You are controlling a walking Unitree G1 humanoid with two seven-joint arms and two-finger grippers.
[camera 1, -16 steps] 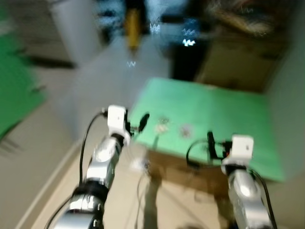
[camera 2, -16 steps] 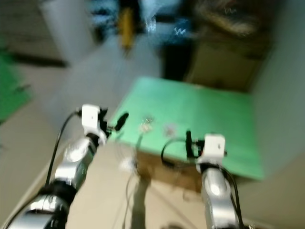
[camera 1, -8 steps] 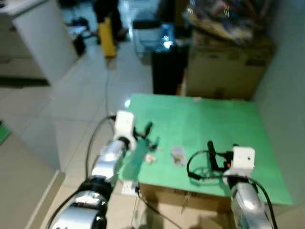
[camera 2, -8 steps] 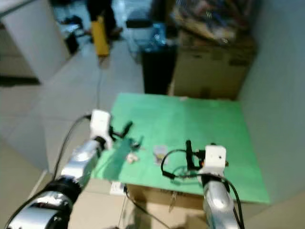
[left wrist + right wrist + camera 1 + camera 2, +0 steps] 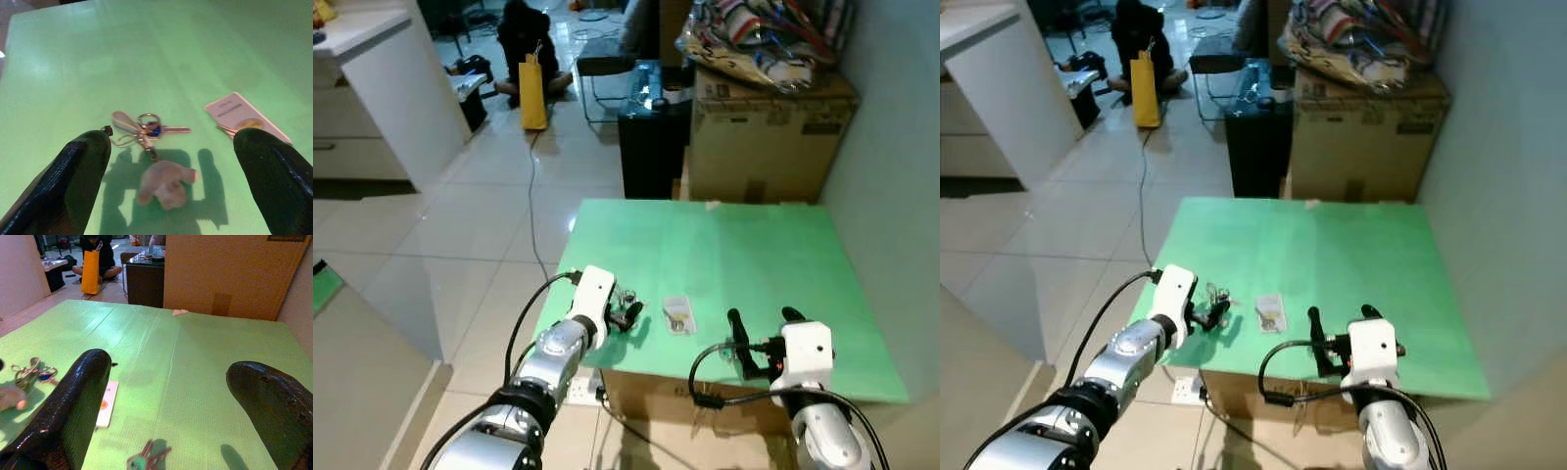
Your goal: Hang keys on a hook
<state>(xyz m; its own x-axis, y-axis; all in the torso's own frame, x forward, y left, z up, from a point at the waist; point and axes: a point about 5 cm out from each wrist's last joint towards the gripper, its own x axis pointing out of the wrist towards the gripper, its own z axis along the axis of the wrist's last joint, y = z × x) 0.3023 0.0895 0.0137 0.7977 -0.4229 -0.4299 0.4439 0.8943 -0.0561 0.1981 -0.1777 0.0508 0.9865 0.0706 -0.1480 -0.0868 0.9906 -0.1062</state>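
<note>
Left gripper [image 5: 166, 161] spread wide, straddling the keys [image 5: 146, 128] on the green table [image 5: 744, 245], seemingly lined up for a pick. Just beside, a small card [image 5: 677, 313]. Right gripper [image 5: 168, 406] likewise spread and empty, high over the near edge. Beyond: cardboard box [image 5: 769, 137], tiled floor [image 5: 460, 225]. No hook seen.

right gripper [image 5: 166, 396] fingers spread wide over green table [image 5: 195, 362] | green-tagged keys [image 5: 145, 458] at 6 o'clock between fingers | white card [image 5: 106, 403] at 8 | key bunch with pink charm [image 5: 27, 374] at 9 | cardboard box [image 5: 230, 269] at 1 | yellow bag [image 5: 90, 271] at 11
</note>
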